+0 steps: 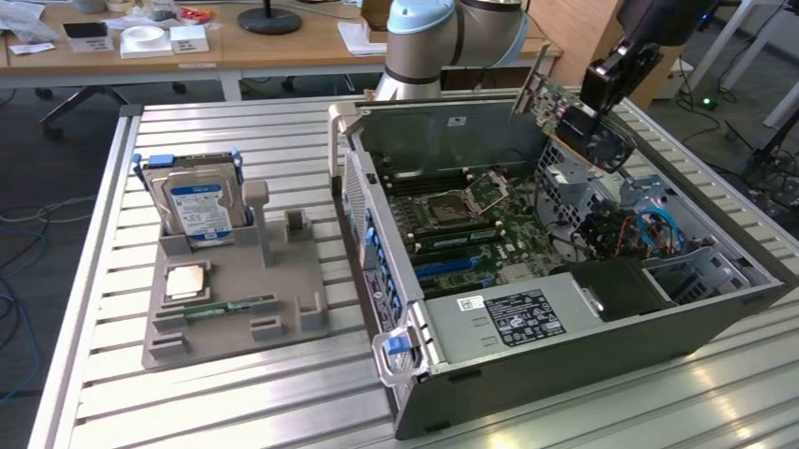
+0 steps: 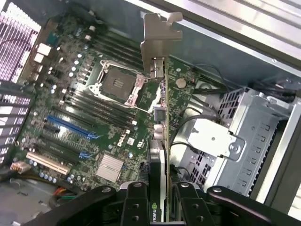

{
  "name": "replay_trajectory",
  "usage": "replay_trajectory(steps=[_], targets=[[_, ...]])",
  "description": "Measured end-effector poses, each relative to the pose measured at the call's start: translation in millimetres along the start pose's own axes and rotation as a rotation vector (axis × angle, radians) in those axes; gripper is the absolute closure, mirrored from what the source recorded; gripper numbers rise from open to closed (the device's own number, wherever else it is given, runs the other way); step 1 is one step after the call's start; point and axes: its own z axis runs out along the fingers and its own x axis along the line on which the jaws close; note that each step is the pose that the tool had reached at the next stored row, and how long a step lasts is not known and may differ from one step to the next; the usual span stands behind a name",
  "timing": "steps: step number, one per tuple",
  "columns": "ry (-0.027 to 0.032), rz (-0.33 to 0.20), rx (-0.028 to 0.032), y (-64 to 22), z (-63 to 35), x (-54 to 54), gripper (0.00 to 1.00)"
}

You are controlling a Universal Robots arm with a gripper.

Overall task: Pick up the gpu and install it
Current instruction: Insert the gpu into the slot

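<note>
My gripper (image 1: 600, 94) is shut on the gpu (image 1: 572, 120), a black card with a round fan and a green edge, held tilted in the air above the far right corner of the open computer case (image 1: 374, 215). In the wrist view the gpu (image 2: 161, 141) is seen edge-on between the black fingers (image 2: 136, 202), its pale metal bracket (image 2: 161, 30) pointing away from the gripper (image 2: 160, 200). Below it lies the green motherboard (image 2: 84, 108) with blue and white slots (image 2: 70, 127). The card hangs above the board without touching it.
At the exterior view's left, a grey fixture (image 1: 238, 299) holds an upright silver hard drive (image 1: 200, 201), a CPU chip (image 1: 187, 281) and a green memory stick (image 1: 231, 307). Inside the case are a drive cage (image 2: 254, 127), cables (image 1: 637, 229) and a power supply (image 1: 525, 318). The robot base (image 1: 431, 47) stands behind.
</note>
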Motion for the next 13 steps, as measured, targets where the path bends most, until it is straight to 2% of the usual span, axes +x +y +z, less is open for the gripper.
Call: replay_trajectory(steps=[13], targets=[[0.0213, -0.214, 0.0024, 0.0, 0.4, 0.0, 0.73]])
